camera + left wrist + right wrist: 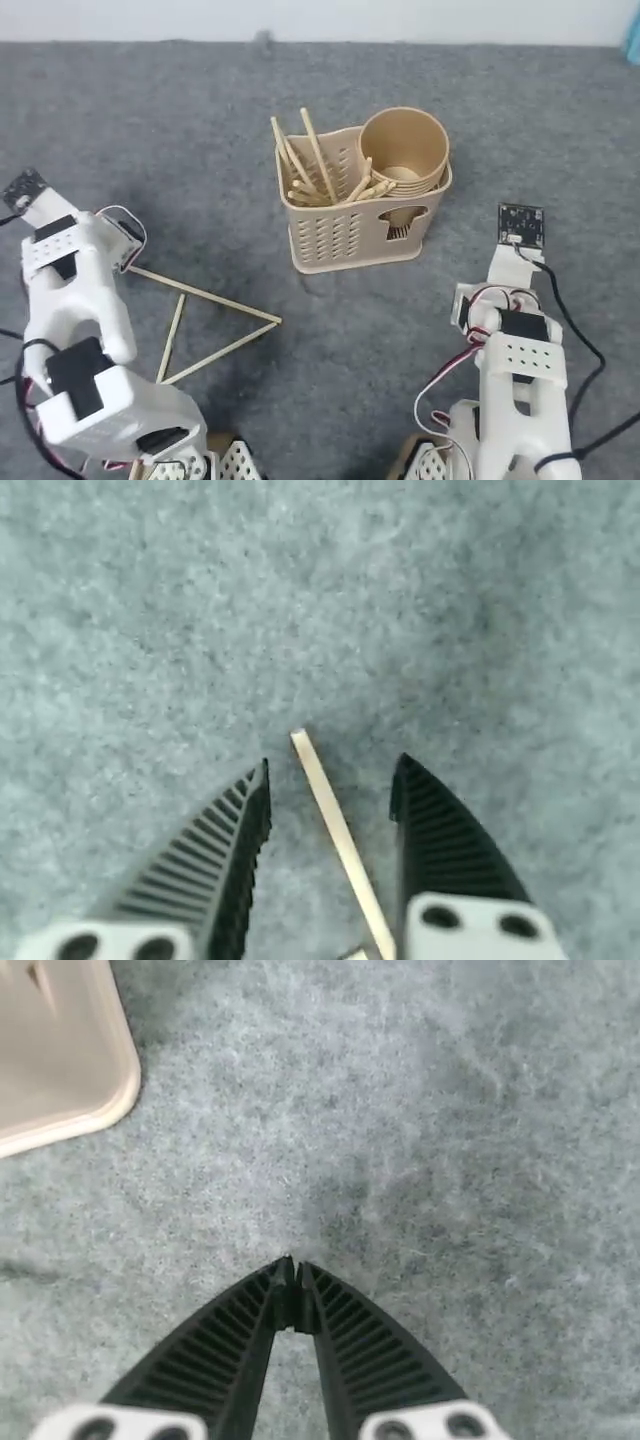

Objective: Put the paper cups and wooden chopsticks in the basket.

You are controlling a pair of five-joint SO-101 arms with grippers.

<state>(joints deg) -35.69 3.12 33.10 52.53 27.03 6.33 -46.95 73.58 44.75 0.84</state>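
Over grey carpet, left gripper [333,772] is open moderately wide, holding nothing. Its black fingers [225,850] are ribbed and taper to points. One chopstick [345,850] lies flat on the carpet in the gap. It is pale wood, thin and square-cut at the end, and its long axis runs out between the fingertips with the end just past them. Not clamped.

Right gripper [293,1272] is fully closed and empty, its ribbed tips touching above bare carpet. A rounded beige corner of the basket [60,1070] sits well apart from the tips.

High view: left arm [70,300] and right arm [520,350] are white plastic with black motors, one on each side of the table. Three loose sticks [205,297] lie flat beside the left arm in a rough triangle, two of them meeting at a tip that points toward the basket.

The basket [345,235] is beige plastic, oblong, with slotted walls, standing upright between the arms and farther out. A tan paper cup [404,150], round and upright, sits in the end nearer the right arm, with another rim nested inside. A bundle of sticks [318,155] fills the other end, leaning, tips up above the rim.
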